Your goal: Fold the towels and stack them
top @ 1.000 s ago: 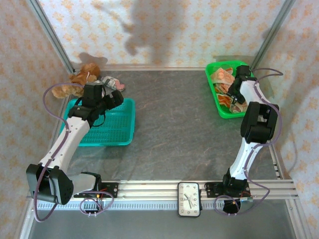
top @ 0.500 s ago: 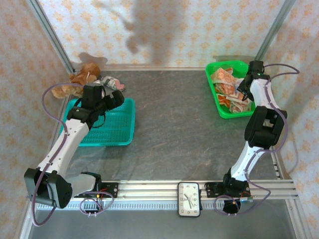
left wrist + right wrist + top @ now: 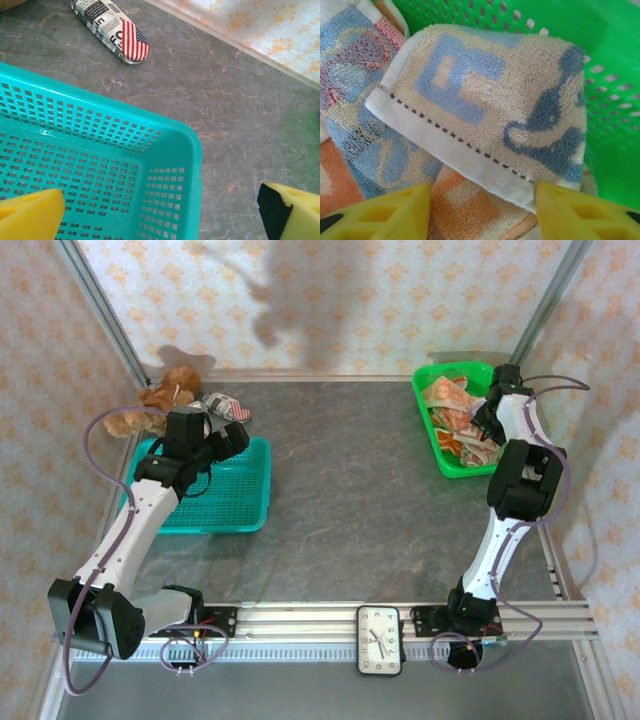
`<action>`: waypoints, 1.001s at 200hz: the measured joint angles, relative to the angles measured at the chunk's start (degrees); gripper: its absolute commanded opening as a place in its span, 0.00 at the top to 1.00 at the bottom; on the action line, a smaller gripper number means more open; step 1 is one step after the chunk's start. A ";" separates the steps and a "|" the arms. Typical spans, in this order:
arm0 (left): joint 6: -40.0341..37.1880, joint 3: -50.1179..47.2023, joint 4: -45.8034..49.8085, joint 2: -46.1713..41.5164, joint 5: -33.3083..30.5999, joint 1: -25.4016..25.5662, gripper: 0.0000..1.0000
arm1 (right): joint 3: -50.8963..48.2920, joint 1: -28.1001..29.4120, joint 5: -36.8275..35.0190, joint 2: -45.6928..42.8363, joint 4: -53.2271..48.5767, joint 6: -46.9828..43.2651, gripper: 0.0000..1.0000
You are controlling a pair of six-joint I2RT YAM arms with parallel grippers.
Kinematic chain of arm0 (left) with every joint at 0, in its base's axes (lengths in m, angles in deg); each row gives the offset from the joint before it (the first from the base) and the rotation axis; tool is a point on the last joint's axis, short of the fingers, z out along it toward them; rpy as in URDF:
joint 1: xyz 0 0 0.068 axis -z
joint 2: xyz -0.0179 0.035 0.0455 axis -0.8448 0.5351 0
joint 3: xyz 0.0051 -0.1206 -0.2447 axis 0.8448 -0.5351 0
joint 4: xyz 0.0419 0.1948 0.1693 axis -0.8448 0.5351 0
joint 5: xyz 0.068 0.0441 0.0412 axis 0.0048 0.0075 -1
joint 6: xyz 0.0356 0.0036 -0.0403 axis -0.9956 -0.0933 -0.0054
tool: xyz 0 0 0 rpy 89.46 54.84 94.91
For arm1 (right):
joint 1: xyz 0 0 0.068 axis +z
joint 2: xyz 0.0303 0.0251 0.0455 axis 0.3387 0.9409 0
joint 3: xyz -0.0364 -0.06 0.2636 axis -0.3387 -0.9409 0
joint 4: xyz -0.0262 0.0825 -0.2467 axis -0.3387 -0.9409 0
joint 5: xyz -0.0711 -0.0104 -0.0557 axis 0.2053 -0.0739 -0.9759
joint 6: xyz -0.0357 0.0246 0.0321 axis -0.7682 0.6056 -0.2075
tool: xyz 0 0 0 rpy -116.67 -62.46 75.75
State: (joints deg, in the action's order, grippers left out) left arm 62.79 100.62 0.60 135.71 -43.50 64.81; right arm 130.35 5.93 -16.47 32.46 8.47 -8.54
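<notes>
Several crumpled towels (image 3: 452, 418), cream and orange, lie in the green basket (image 3: 465, 473) at the back right. In the right wrist view a cream towel with blue lettering (image 3: 490, 95) lies folded over an orange-patterned one (image 3: 470, 205). My right gripper (image 3: 480, 423) (image 3: 482, 212) hovers just above them, open, its yellow fingers (image 3: 380, 215) either side of the cream towel's stitched hem, holding nothing. My left gripper (image 3: 237, 433) (image 3: 160, 215) hangs wide open and empty over the far right corner of the teal basket (image 3: 215, 520) (image 3: 192, 150).
A brown teddy bear (image 3: 165, 395) and a small newspaper-print case (image 3: 228, 407) (image 3: 112, 30) lie behind the teal basket. The green basket's wall (image 3: 610, 60) is close on my right gripper's right. A clock (image 3: 380, 640) sits on the front rail.
My right wrist swung out toward the green basket's right rim and came back a little over the towels, its jaws slightly wider. The left arm has barely moved.
</notes>
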 measured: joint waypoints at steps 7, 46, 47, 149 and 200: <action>0.00 0.00 0.07 -0.02 0.00 0.00 0.00 | -1.36 0.00 0.39 -0.61 0.98 0.94 0.42; 0.00 0.00 0.07 -0.02 0.02 0.00 0.00 | -5.14 0.33 2.75 -1.86 2.54 5.18 0.56; 0.00 0.00 0.07 -0.02 0.02 0.00 0.00 | -5.18 0.33 2.78 -1.86 2.54 5.07 0.57; 0.02 0.07 0.02 1.29 1.33 1.90 0.00 | -7.63 1.95 0.70 -13.46 3.28 5.27 1.00; 0.02 1.99 -0.07 3.65 2.47 2.99 0.00 | -3.98 7.19 -1.62 -29.55 2.51 3.10 1.00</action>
State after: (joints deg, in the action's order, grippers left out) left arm 62.81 102.61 0.53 139.36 -41.03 67.80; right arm 126.38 13.12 -18.09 2.91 10.98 -5.43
